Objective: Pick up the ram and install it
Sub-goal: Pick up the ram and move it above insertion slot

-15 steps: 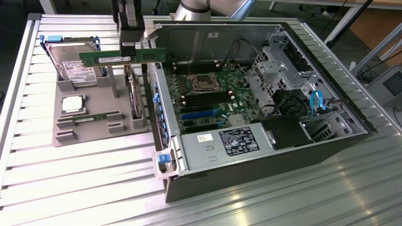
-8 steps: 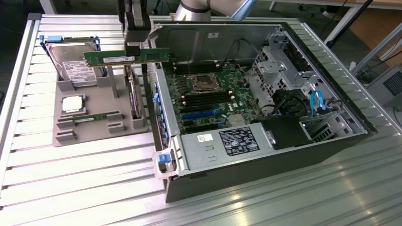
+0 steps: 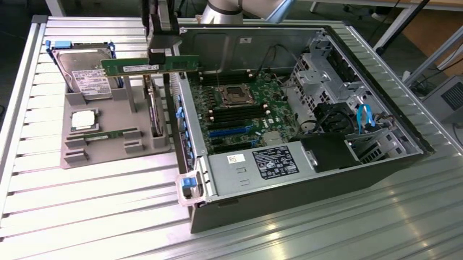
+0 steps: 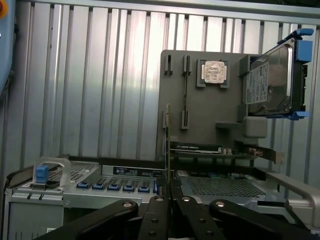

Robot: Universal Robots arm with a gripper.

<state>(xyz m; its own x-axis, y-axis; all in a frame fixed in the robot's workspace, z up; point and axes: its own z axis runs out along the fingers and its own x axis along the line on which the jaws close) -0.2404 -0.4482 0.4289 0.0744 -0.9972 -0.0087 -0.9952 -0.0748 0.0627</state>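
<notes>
**Ram clamped in the tool, lifted beside the open case**

The ram [image 3: 130,66] carries a small white label on its green face, but the print is too fine to read. The hard drive [image 3: 87,76], propped in the grey tray [image 3: 101,157], has a large white label with dense text that is also illegible. On the power supply [image 3: 269,162], in the lower middle of the exterior view, sit a white sticker and a dark rating label. No word on either can be made out.

The tool [image 3: 160,58] is clenched on the ram in the upper left of the exterior view. The stick hangs level in the air, and more of it juts to the exterior view's left of the fingers than to their right. It is clear of the tray, over the strip where the tray meets the near wall of the computer case [image 3: 231,40]. In the wrist view the ram [image 4: 168,142] shows edge-on as a thin strip pinched between the two sides of the tool [image 4: 169,192].

In the tray lie a silver processor chip [image 3: 83,119] and a second green stick [image 3: 108,135], and an expansion card [image 3: 153,116] stands on edge. The tray rests on the ribbed metal tabletop [image 3: 87,216], just beside the case, whose motherboard [image 3: 246,111] lies exposed.
</notes>
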